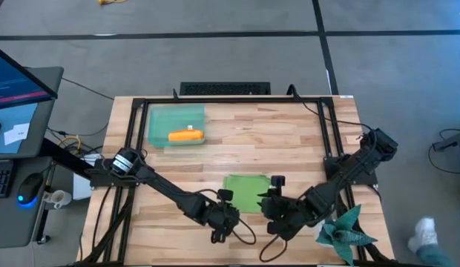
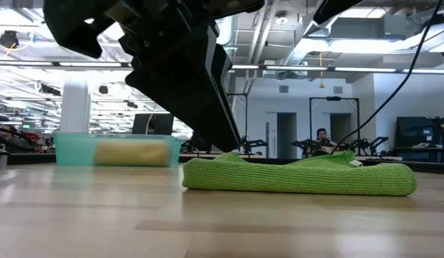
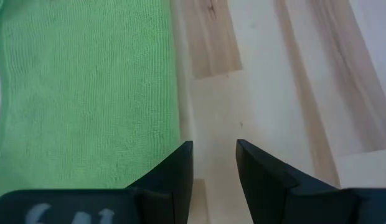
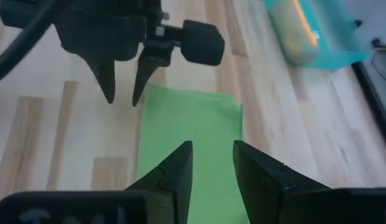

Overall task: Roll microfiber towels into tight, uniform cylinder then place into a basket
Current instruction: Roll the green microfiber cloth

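The lime green towel (image 1: 248, 192) lies on the wood at the table's near middle as a low, thick pad (image 2: 301, 175). The orange towel (image 1: 185, 136) lies rolled in the teal basket (image 1: 159, 119) at the far left. My left gripper (image 3: 213, 149) is open and points down beside the green towel's near left corner (image 4: 149, 90). It also shows in the right wrist view (image 4: 122, 99). My right gripper (image 4: 211, 148) is open above the towel's right part, and its fingers point toward the table's left. My left gripper stands over bare wood with one finger (image 3: 180, 158) right at the green towel's edge (image 3: 171, 124). I cannot tell whether it touches the cloth.
A spiky teal star-shaped object (image 1: 347, 233) lies at the near right corner, close to my right arm. Black frame rails (image 1: 133, 141) run along the table's left, far and right sides. Bare wood (image 1: 289, 141) lies between the basket and the right rail.
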You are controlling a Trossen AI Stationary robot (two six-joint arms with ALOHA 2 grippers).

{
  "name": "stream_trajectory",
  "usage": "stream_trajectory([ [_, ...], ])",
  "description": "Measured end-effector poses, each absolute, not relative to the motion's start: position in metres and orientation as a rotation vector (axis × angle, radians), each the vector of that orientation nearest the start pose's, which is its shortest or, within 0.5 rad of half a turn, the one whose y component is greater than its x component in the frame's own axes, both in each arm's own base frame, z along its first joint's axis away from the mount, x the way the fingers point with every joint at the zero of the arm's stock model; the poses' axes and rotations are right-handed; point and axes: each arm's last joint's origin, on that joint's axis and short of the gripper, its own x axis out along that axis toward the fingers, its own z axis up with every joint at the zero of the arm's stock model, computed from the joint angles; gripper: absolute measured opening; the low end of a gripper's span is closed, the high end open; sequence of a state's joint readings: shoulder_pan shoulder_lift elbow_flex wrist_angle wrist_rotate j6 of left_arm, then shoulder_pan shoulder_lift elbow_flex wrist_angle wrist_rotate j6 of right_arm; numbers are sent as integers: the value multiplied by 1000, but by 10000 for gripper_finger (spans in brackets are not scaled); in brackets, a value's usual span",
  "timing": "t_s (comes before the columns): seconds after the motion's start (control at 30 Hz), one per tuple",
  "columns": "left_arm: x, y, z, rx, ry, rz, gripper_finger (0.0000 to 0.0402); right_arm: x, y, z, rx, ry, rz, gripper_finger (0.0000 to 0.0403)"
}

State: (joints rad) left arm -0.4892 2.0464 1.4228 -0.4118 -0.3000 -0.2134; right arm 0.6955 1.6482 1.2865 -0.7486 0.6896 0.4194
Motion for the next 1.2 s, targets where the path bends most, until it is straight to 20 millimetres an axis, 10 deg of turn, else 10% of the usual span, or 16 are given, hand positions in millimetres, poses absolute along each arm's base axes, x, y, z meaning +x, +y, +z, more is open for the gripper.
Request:
stream_trajectory([
  [0.3, 396, -207, 197, 204, 710, -156, 114, 271, 191, 254, -271, 877, -126, 138],
  [0.57, 349, -236, 241, 387, 653, -56, 114, 271, 193, 250, -284, 891, -121, 138],
  [0.73, 319, -241, 232, 491, 646, 172, 114, 271, 194, 250, -269, 906, -97, 138],
  [1.2, 284, -167, 209, 150, 483, -59, 114, 271, 193, 250, -268, 903, -98, 138],
])
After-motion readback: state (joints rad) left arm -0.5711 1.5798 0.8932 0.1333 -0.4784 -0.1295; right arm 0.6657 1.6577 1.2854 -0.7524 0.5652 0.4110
